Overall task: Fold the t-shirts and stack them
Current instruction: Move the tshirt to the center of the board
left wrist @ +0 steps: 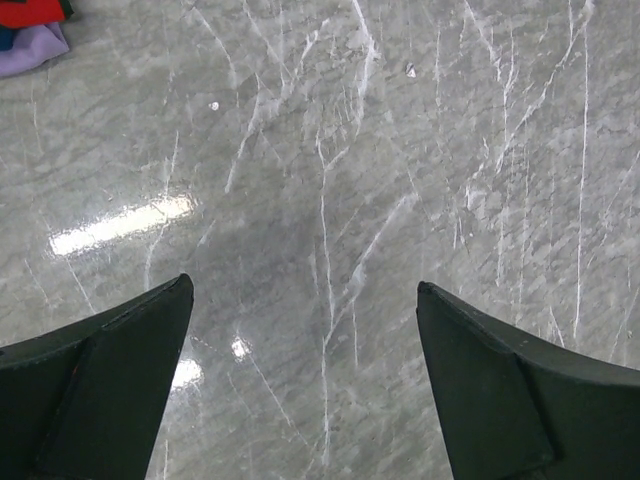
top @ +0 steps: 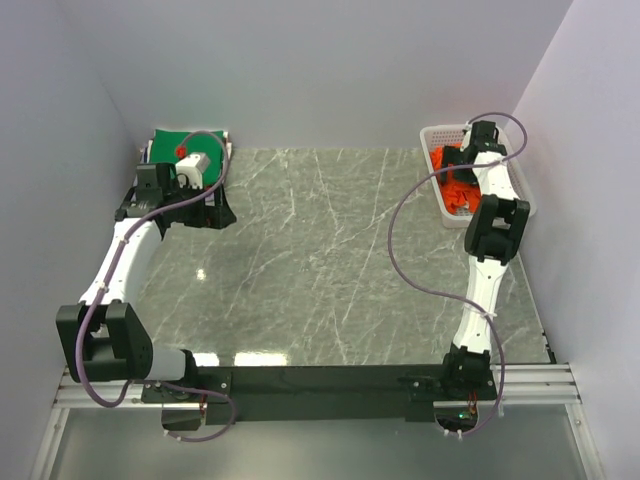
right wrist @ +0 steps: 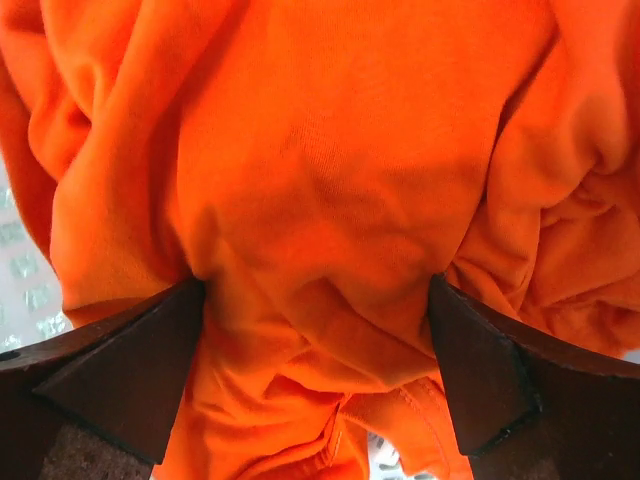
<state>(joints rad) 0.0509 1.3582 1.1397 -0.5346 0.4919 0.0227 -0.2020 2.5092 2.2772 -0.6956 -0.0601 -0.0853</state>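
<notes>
The right fingers [right wrist: 120, 370] stand wide apart, pushed down into the orange shirt [right wrist: 330, 150], which lies crumpled in the white basket [top: 432, 135] at the far right of the desk [top: 320, 250]. A thick fold of cloth bulges between them, so the step in hand looks like taking this shirt out. To do it well, the fingers should close on one fold only, deep enough that the soft cloth cannot slip. The lift should then go straight up until the hem is clear of the basket wall, or the light basket may be dragged along. A hold near a collar or shoulder would make spreading easier, but the wrist view shows only bunched folds and one stitched seam low down, so I cannot tell which part of the shirt is caught. The left fingers [left wrist: 110, 380] are also wide and hold nothing, hanging over bare desk at the far left beside the folded green shirt [top: 175, 138]. Red cloth [left wrist: 30, 10] and pale cloth [left wrist: 30, 45] show only as cut-off corners. From above, the right arm covers much of the basket, so whether other shirts lie under the orange one is hidden.
</notes>
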